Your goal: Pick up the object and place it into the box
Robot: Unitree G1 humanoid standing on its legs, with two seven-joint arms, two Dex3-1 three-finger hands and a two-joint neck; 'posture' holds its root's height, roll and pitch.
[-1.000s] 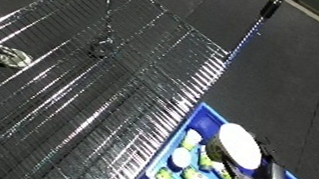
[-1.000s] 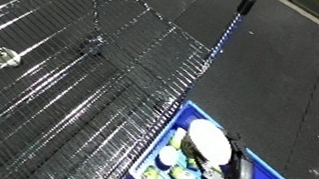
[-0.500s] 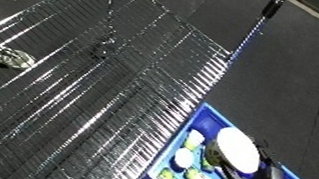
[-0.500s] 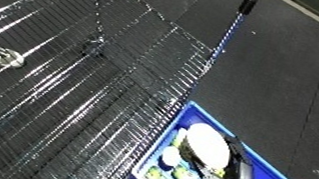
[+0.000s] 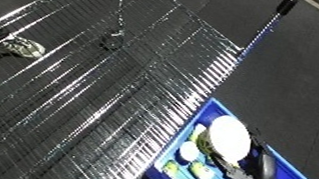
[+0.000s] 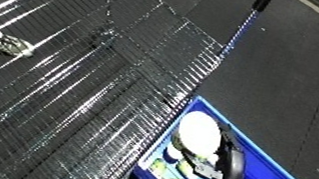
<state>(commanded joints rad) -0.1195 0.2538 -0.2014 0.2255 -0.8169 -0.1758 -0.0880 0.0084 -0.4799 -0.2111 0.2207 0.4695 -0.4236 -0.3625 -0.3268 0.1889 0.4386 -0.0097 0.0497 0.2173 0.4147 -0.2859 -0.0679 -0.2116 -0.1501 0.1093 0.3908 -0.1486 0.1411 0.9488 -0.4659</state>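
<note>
At the far left, a person's grey-and-white shoe (image 5: 23, 46) is showing through the wire mesh shelf (image 5: 111, 86), close to its left edge and well apart from everything else. The shelf is stretching diagonally across most of the view, its thin metal bars glinting, with a small dark fitting (image 5: 111, 42) sitting near its upper middle. A blue-tinted pole (image 5: 263, 29) is running along the shelf's right edge toward the top of the view, over a dark floor (image 5: 309, 83). Lower right, the blue bin (image 6: 283, 178) is sitting just beside the shelf's right edge, holding several pale yellowish-green pieces (image 5: 198, 173) clustered along its left wall. The right hand (image 5: 256, 173) is reaching over the bin from the lower edge, its black fingers holding a tub with a white round top above it. The left hand is not showing in either view.
</note>
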